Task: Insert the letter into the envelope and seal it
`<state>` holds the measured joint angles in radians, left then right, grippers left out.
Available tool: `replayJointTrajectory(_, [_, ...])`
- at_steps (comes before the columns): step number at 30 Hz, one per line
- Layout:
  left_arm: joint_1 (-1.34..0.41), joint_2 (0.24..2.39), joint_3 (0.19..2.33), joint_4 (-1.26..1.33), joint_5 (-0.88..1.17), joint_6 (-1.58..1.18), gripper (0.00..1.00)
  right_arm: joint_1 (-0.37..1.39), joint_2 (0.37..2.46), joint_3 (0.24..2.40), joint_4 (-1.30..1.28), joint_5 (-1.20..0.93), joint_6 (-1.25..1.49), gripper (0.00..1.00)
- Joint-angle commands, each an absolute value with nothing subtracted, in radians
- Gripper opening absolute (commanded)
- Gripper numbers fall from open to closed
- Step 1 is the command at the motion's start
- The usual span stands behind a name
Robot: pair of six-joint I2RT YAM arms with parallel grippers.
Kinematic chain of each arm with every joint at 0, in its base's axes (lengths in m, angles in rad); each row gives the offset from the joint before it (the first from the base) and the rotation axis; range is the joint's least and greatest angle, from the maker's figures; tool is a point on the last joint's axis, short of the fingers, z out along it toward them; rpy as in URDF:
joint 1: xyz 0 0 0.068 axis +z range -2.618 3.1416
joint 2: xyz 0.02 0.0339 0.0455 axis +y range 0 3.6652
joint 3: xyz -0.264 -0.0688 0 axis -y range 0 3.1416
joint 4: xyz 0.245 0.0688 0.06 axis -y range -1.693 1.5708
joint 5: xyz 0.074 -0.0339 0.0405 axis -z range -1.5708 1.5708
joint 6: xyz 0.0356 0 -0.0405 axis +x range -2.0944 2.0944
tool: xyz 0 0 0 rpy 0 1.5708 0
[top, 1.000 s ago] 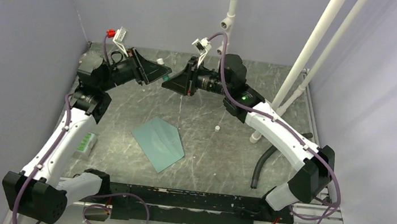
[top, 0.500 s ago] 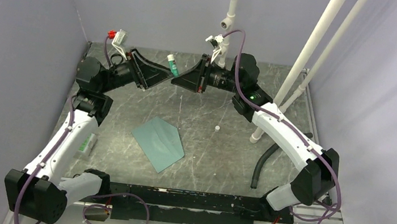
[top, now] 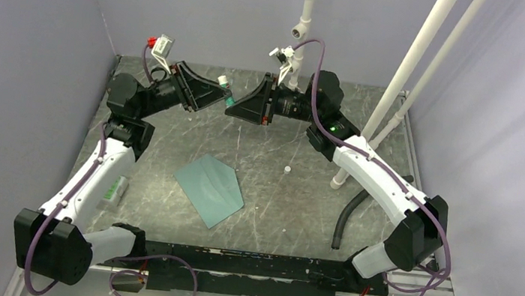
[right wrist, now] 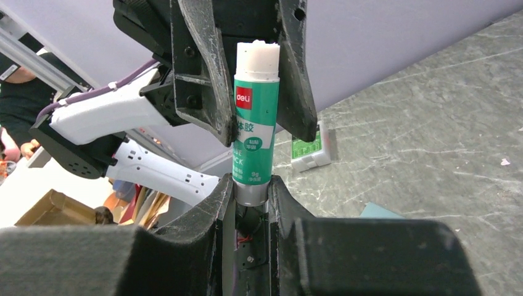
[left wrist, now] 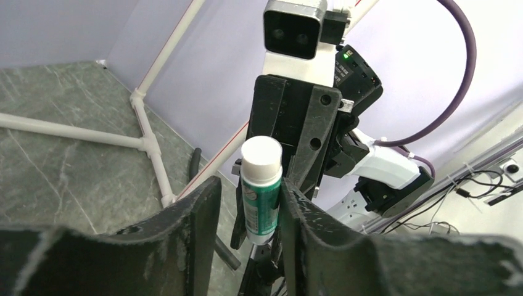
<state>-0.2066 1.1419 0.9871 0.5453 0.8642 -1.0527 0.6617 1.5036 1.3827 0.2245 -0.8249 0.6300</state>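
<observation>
The teal envelope (top: 209, 189) lies flat on the table in front of both arms; its corner shows in the right wrist view (right wrist: 382, 211). The letter is not in view. A green glue stick (top: 226, 97) with a white top is held in the air at the back. My right gripper (right wrist: 251, 182) is shut on its grey base (right wrist: 251, 192). My left gripper (left wrist: 250, 185) is open around the white top end (left wrist: 261, 157); the stick rests against one finger with a gap to the other. The two grippers face each other tip to tip.
A small green-and-white packet (top: 113, 192) lies by the left arm. A small white bit (top: 287, 169) lies right of the envelope. White pipes (top: 395, 89) and a black hose (top: 346, 215) stand at the right. Walls close off the back and sides.
The right gripper turned and rose, still holding the glue stick. The left gripper hardly shifted; its fingers flank the stick's top. The envelope has not moved.
</observation>
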Motion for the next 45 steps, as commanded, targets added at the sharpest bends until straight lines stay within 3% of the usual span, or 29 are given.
replayJointTrajectory(1, [-0.206,1.157,0.99,0.662,0.88,-1.096,0.41,0.662,1.508,1.433,0.229,-0.857,0.605,0.0])
replayJointTrajectory(6, [-0.206,1.172,0.99,0.715,0.903,-1.133,0.3,0.662,1.512,1.451,0.216,-0.83,0.61,0.0])
replayJointTrajectory(10, [-0.207,1.188,1.002,0.779,0.928,-1.166,0.04,0.662,1.504,1.466,0.196,-0.793,0.605,0.0])
replayJointTrajectory(11, [-0.207,1.189,1.004,0.787,0.924,-1.17,0.03,0.661,1.503,1.47,0.188,-0.784,0.608,0.01])
replayJointTrajectory(14, [-0.207,1.173,1.0,0.782,0.879,-1.171,0.02,0.658,1.479,1.453,0.199,-0.736,0.63,0.43])
replayJointTrajectory(15, [-0.207,1.163,0.999,0.77,0.856,-1.17,0.02,0.656,1.463,1.434,0.215,-0.705,0.644,0.52])
replayJointTrajectory(18, [-0.207,1.134,1.004,0.716,0.79,-1.167,0.03,0.653,1.421,1.374,0.294,-0.641,0.718,0.61])
replayJointTrajectory(21, [-0.207,1.114,0.995,0.719,0.744,-1.19,0.02,0.656,1.419,1.348,0.366,-0.656,0.8,0.58])
replayJointTrajectory(25, [-0.207,1.106,1.008,0.692,0.733,-1.193,0.03,0.661,1.427,1.354,0.376,-0.663,0.797,0.39])
replayJointTrajectory(27, [-0.207,1.106,1.014,0.686,0.734,-1.198,0.02,0.662,1.434,1.366,0.378,-0.678,0.796,0.35])
replayJointTrajectory(32, [-0.207,1.097,1.014,0.684,0.732,-1.207,0.02,0.68,1.443,1.394,0.383,-0.68,0.776,0.44])
replayJointTrajectory(36, [-0.207,1.089,1.008,0.682,0.729,-1.217,0.03,0.69,1.463,1.426,0.372,-0.676,0.778,0.43])
replayJointTrajectory(40, [-0.207,1.084,1.001,0.708,0.73,-1.24,0.02,0.692,1.474,1.436,0.392,-0.683,0.811,0.34])
replayJointTrajectory(45, [-0.207,1.077,1.002,0.739,0.735,-1.247,0.02,0.692,1.472,1.434,0.443,-0.666,0.899,0.11])
